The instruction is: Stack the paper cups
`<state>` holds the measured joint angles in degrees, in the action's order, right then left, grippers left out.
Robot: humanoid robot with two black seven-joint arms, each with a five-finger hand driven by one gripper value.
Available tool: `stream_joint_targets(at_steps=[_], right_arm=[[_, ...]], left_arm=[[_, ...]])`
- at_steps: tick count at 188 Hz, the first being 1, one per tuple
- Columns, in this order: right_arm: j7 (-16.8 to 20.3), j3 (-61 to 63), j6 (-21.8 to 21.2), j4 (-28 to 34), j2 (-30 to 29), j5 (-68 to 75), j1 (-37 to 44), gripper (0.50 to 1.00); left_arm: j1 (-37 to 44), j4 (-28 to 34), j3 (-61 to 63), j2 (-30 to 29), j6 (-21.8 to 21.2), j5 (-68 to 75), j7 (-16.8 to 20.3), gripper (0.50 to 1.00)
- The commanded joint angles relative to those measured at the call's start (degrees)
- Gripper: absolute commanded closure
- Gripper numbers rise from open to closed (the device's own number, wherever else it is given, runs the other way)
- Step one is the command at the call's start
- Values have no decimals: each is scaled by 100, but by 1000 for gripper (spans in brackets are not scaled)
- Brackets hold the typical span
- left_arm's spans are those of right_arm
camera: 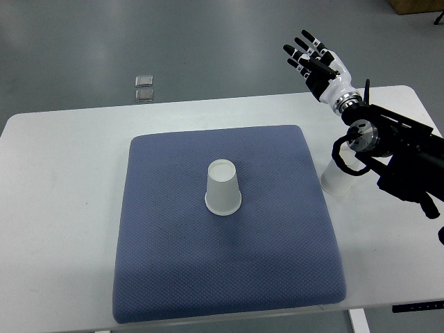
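A white paper cup point(223, 187) stands upside down near the middle of the blue mat point(173, 270). A second white paper cup point(335, 180) stands on the white table just off the mat's right edge, partly hidden under my right forearm. My right hand point(313, 61) is raised beyond the table's far right edge, fingers spread, holding nothing. It is well apart from both cups. My left arm does not show.
The white table point(62, 208) carries the mat. Two small grey squares point(144, 87) lie on the floor beyond the table's far edge. A brown box corner point(416, 5) shows at the top right.
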<state>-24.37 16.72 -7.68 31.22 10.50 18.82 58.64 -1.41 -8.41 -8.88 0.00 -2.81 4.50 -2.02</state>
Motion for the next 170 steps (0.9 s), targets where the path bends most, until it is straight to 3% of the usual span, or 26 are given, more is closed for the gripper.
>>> stream_joint_targets(at_steps=[1, 114, 135, 170], right_arm=[[11, -11, -59, 16, 84, -54, 104, 587], [178, -266, -111, 104, 954, -2858, 719, 587], [389, -512, -401, 104, 1050, -3683, 842, 589], [433, -1197, -937, 130, 1305, -4905, 1255, 587]], left_arm=[[0, -3, 0, 0, 0, -1, 0, 500], [0, -3, 0, 0, 9, -1, 0, 500], [0, -2, 0, 0, 0, -1, 0, 500], [0, -3, 0, 0, 9, -1, 0, 500]])
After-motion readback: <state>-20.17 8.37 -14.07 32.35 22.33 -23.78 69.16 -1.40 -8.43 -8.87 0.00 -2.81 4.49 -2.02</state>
